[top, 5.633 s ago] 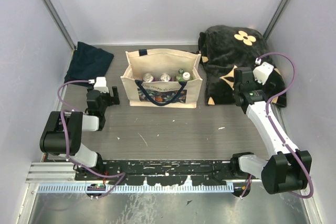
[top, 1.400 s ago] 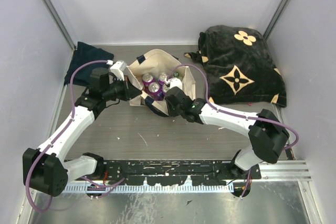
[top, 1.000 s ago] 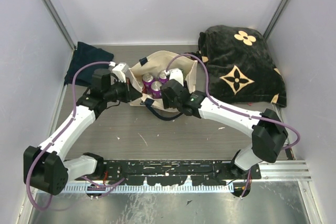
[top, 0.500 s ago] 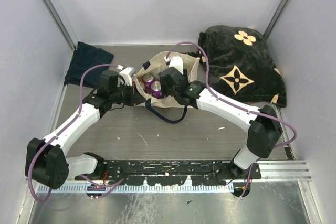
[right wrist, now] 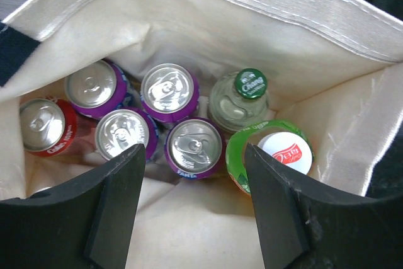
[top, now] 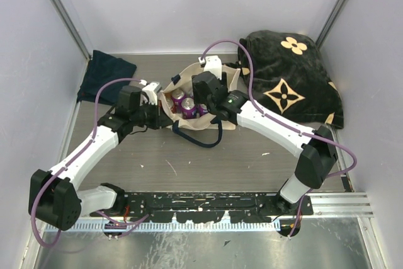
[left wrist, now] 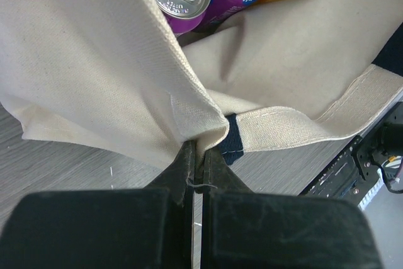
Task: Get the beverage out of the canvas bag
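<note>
The cream canvas bag [top: 186,72] stands open at mid-table, pulled out of shape. My left gripper [top: 161,110] is shut on the bag's left rim [left wrist: 208,124], pinching the cloth between its pads. My right gripper [right wrist: 195,201] hangs open over the bag's mouth and holds nothing. Below it stand the beverages: several purple Fanta cans [right wrist: 194,146], a red can [right wrist: 43,125], a glass bottle with a green cap [right wrist: 242,96] and a green-labelled bottle with a white cap [right wrist: 277,152]. The nearest purple can lies just ahead of the gap between the fingers.
A black fabric bag with tan flowers [top: 286,80] lies right of the canvas bag, close to my right arm. A dark navy cloth [top: 104,77] sits at the back left. The bag's navy handle [top: 203,138] loops onto the table in front.
My right gripper has moved back and further over the bag's mouth, staying open. My left gripper has kept its pinch on the rim and shifted slightly right, and the bag has bunched up.
</note>
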{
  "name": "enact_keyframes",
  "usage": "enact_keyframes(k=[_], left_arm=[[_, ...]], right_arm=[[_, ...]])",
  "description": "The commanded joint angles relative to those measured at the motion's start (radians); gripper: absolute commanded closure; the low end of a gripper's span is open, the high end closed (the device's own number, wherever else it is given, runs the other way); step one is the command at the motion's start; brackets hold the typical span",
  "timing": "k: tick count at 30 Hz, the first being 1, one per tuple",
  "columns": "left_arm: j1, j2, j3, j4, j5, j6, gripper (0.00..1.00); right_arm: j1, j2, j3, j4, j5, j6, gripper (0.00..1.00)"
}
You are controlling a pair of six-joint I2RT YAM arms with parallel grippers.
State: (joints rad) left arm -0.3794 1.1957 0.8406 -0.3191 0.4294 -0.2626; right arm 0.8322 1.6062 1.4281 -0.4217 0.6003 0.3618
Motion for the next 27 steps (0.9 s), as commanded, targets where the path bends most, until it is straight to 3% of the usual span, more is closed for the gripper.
enact_keyframes(k=[1, 7, 18, 27], left_arm=[[-0.005, 0.038, -0.043, -0.14, -0.049, 0.023, 1.0], [-0.015, 0.066, -0.03, -0.125, -0.037, 0.023, 1.0], [-0.046, 0.127, -0.002, -0.111, -0.032, 0.019, 1.0], [-0.056, 0.15, 0.013, -0.117, -0.025, 0.022, 1.0]], right_arm=[[-0.007, -0.018, 0.014, -0.063, 0.155, 0.032, 0.3], [-0.008, -0.104, -0.08, -0.02, 0.129, 0.054, 0.3], [-0.002, -0.235, -0.09, -0.024, 0.069, 0.011, 0.33], [-0.002, -0.184, -0.057, 0.034, 0.085, -0.061, 0.33]])
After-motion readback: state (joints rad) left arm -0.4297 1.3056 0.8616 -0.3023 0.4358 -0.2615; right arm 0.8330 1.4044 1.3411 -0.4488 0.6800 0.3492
